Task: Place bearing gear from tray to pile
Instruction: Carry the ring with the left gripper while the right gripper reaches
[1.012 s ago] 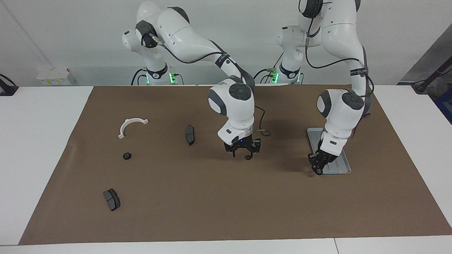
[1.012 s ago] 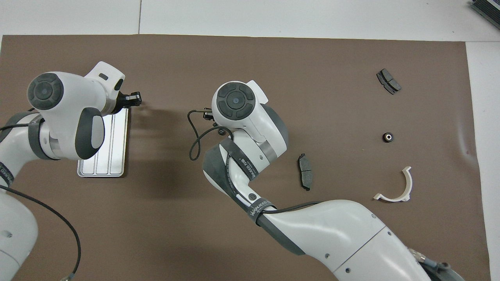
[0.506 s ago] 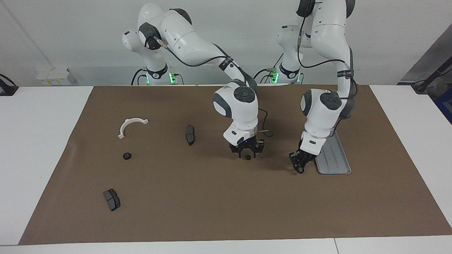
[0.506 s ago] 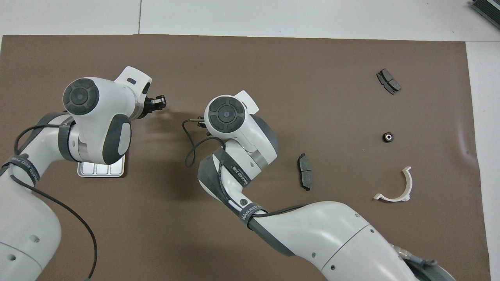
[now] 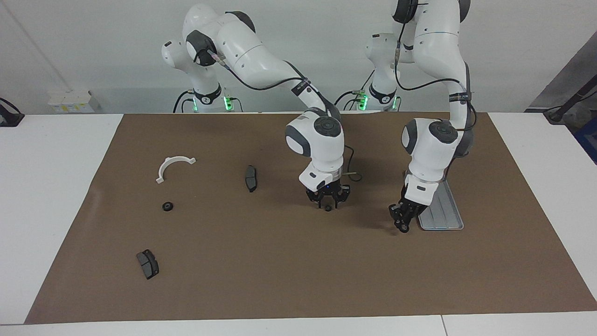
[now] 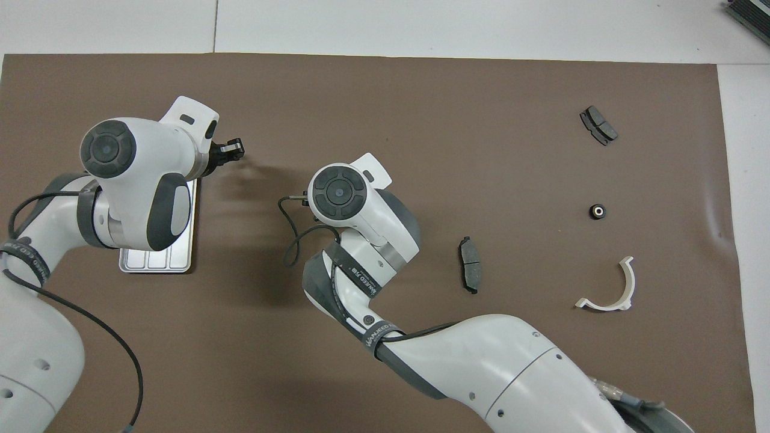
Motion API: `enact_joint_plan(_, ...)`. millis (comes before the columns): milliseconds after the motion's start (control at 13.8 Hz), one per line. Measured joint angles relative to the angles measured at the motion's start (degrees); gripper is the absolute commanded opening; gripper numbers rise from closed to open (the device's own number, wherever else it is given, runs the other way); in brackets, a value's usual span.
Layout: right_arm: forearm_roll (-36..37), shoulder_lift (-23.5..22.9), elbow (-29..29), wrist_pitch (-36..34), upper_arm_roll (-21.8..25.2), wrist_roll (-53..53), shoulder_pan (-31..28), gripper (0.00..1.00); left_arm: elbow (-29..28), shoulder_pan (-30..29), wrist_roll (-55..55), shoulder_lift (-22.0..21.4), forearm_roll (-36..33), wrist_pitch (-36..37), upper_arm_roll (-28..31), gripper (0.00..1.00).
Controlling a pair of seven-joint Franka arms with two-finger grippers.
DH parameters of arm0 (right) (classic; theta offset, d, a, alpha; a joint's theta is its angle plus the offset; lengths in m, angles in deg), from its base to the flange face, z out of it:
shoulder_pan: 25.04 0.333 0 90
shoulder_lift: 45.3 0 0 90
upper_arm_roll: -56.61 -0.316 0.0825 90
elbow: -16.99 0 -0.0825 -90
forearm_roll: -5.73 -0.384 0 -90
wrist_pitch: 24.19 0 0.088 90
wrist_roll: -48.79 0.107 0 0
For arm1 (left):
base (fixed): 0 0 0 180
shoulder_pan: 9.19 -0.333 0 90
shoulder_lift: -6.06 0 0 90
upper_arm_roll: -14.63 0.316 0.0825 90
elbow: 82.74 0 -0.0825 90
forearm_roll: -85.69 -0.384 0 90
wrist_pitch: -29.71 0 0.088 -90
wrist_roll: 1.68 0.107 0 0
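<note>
My left gripper [image 5: 402, 226] hangs low over the mat, just off the corner of the silver tray [image 5: 448, 218] on the side toward the right arm's end. It is shut on a small dark round bearing gear [image 5: 402, 228]. In the overhead view the left gripper [image 6: 232, 148] pokes out past the tray [image 6: 180, 258]. My right gripper [image 5: 329, 203] is low over the middle of the mat, open, its fingers either side of a small black round part [image 5: 328, 208] lying there. The pile lies toward the right arm's end: a white bracket [image 5: 175, 165] and two brake pads [image 5: 251, 178] [image 5: 148, 263].
Another black bearing gear [image 5: 167, 206] rests on the mat between the bracket and the farther brake pad. A brown mat [image 5: 280, 270] covers the table. A loose cable [image 5: 350, 176] loops from the right wrist. The overhead view hides the right gripper under its own wrist.
My left gripper has carried the bearing gear off the tray's corner toward the table's middle. The right gripper has sunk closer to the small black part, its fingers drawing in.
</note>
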Motion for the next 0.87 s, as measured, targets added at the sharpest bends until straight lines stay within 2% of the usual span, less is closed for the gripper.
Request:
enact_joint_plan(145,0.4,0.0,0.3,0.5,0.0,0.0,0.0,0.35,1.0,-1.4,0.0,0.1,0.0,-0.1,0.1,0.1)
enact_joint_plan(289,1.2,-0.1,0.8,1.2,0.1,0.0,0.1,0.0,1.8,-2.6,0.0,0.2,0.0,-0.1,0.1,0.1)
enact_joint_plan(650,5.0,0.0,0.5,1.2,0.3,0.0,-0.4,0.0,1.9,-2.7,0.0,0.5,0.0,-0.1,-0.1,0.1)
enact_joint_plan(867,5.2,1.4,0.9,0.4,0.5,0.0,-3.2,0.0,1.9,-1.9,-0.1,0.6,0.0,-0.1,-0.6,0.1)
